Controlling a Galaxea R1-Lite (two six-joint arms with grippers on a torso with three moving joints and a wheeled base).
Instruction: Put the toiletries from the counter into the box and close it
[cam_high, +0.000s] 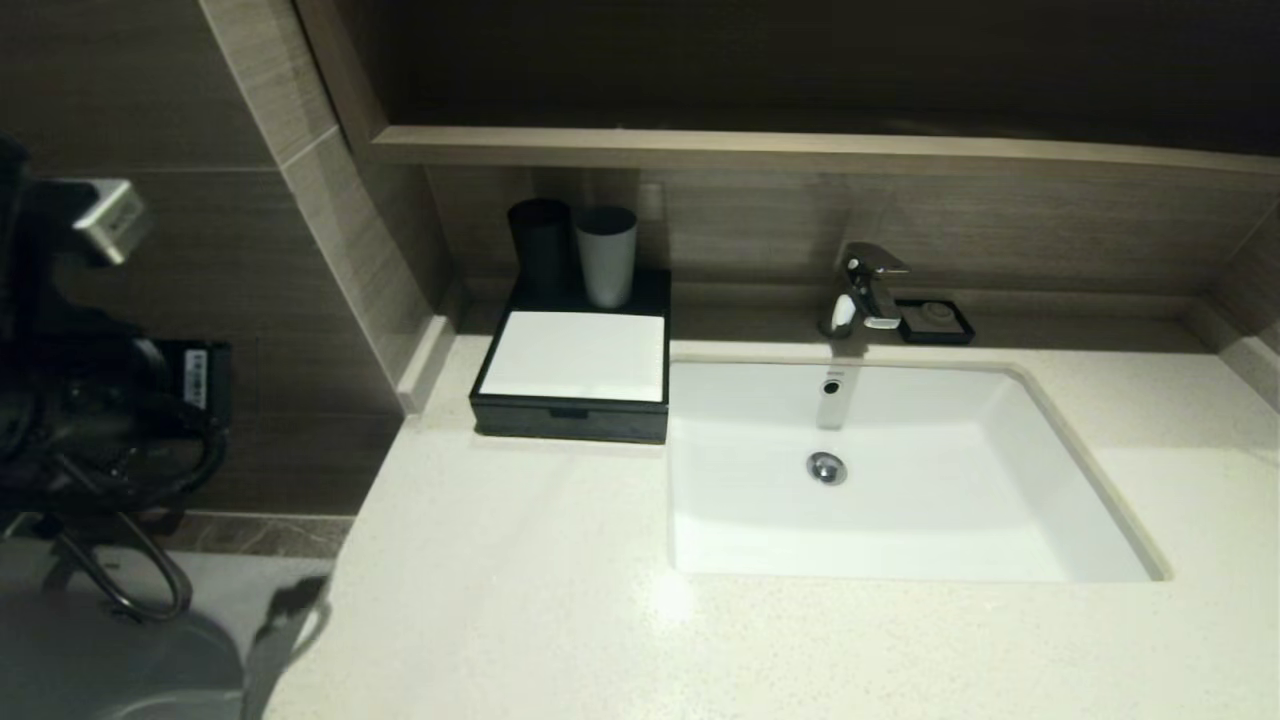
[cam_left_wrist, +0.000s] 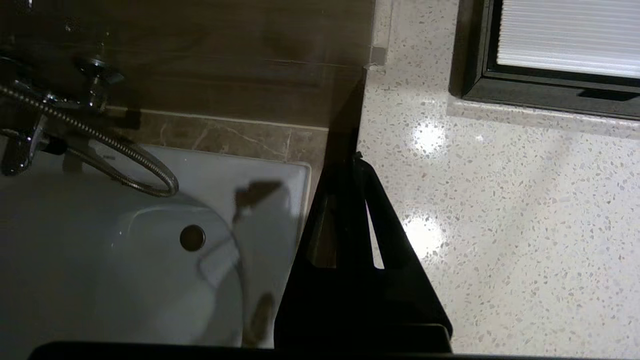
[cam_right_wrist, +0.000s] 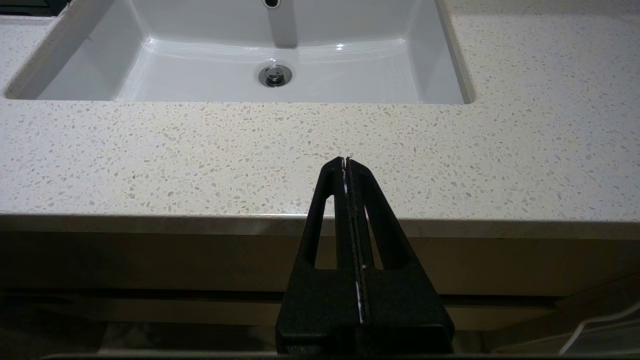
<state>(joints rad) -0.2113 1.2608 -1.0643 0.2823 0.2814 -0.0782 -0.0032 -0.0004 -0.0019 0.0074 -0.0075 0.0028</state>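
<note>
The box (cam_high: 572, 372) sits far left on the counter (cam_high: 520, 600), drawer shut (light and stiff, I judge; take its front notch). No sachets show. Both pincers, left (cam_left_wrist: 356, 165) and right (cam_right_wrist: 346, 162), are closed, empty.

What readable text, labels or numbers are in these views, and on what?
Nothing can be read.
Sticker on the left arm: print too small to read.
Grey tag higher on the arm: marks blurred.
Small print above the sink overflow hole: too small.
Box, cups, faucet, counter: no text visible.
</note>
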